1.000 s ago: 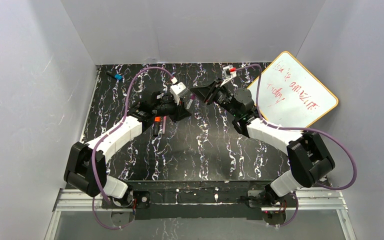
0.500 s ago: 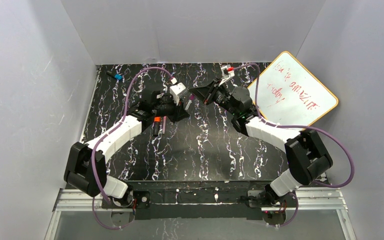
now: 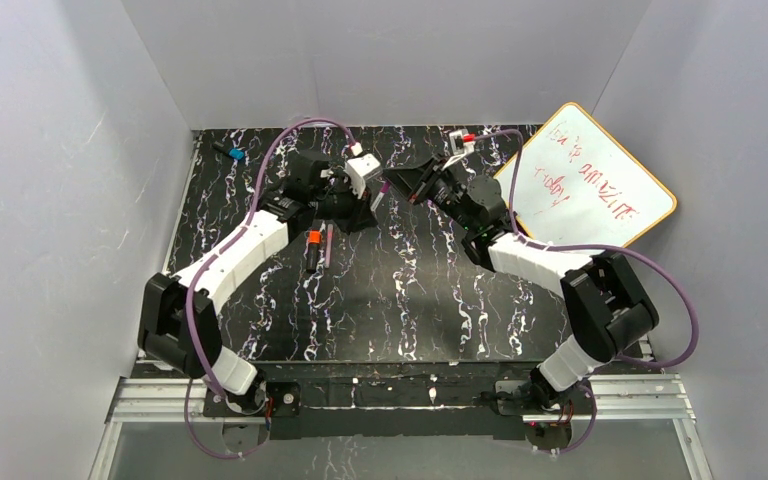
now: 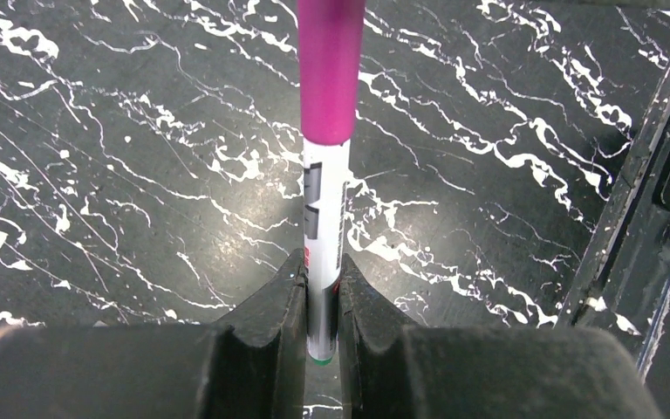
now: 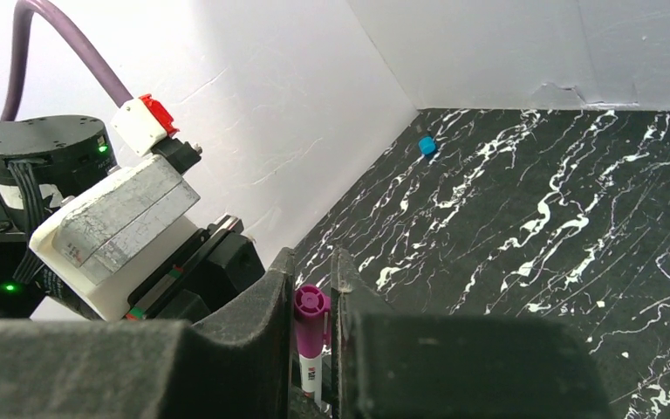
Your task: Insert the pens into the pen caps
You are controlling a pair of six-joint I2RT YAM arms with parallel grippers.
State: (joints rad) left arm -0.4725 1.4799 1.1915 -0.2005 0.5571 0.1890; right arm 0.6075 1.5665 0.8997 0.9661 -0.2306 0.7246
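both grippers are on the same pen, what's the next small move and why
Probably a short push of the right gripper along the pen's axis toward the left gripper. The right one is shut on the magenta cap, which already sits over the end of the white-grey pen clamped by the left; whether it is fully seated cannot be told.

No wording can be read with certainty.

Whiteboard (image 3: 592, 190), leaning at the far right corner of the worktop (image 3: 410, 300): several lines of red handwriting across its face, not legible.

Pen (image 4: 324, 253): dark printed blocks and a small red mark on the white barrel, just below the magenta cap (image 4: 330, 70). The characters are too blurred to make out.
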